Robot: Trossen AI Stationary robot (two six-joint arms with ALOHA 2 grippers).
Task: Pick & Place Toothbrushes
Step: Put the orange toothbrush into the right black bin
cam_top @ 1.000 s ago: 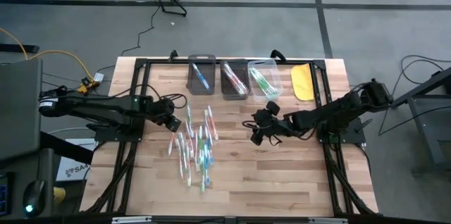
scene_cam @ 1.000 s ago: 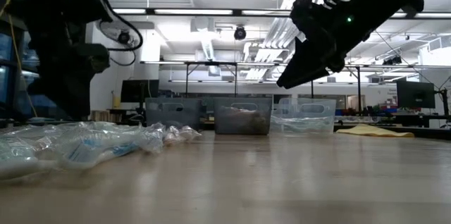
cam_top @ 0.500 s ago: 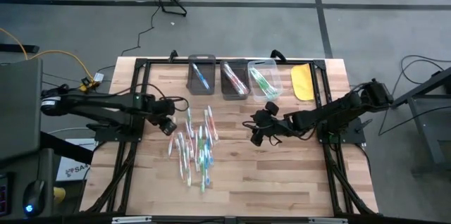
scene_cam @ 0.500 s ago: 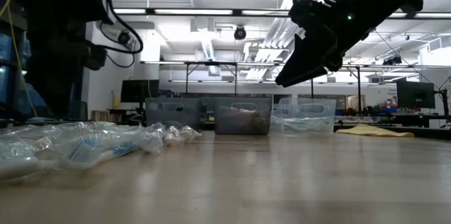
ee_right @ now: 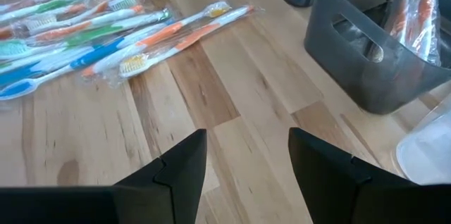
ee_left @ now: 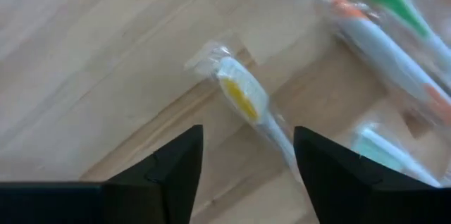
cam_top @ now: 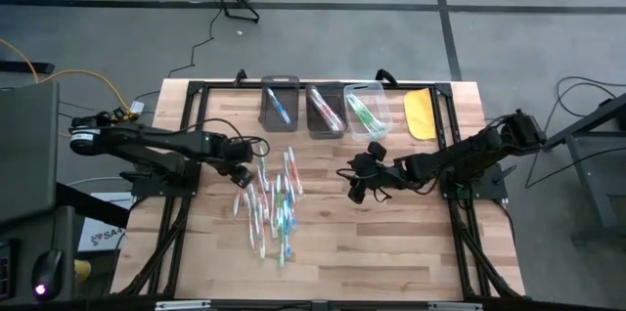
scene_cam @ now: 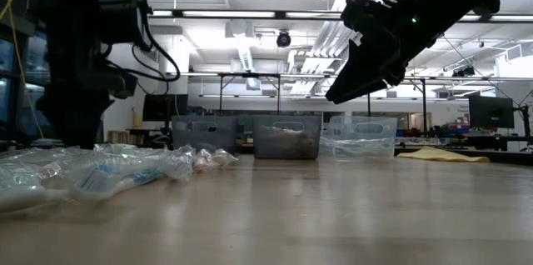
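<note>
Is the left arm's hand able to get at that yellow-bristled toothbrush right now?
Probably yes: the left hand hangs open right over the yellow-bristled toothbrush, which lies on bare wood with nothing in the way.

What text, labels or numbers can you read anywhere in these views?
"SA": partial letters on a white sheet on the floor left of the table; the rest is hidden.
Toothbrushes, their wrappers and the bins: no print legible.
Room signs in the low view: too blurred to read.
</note>
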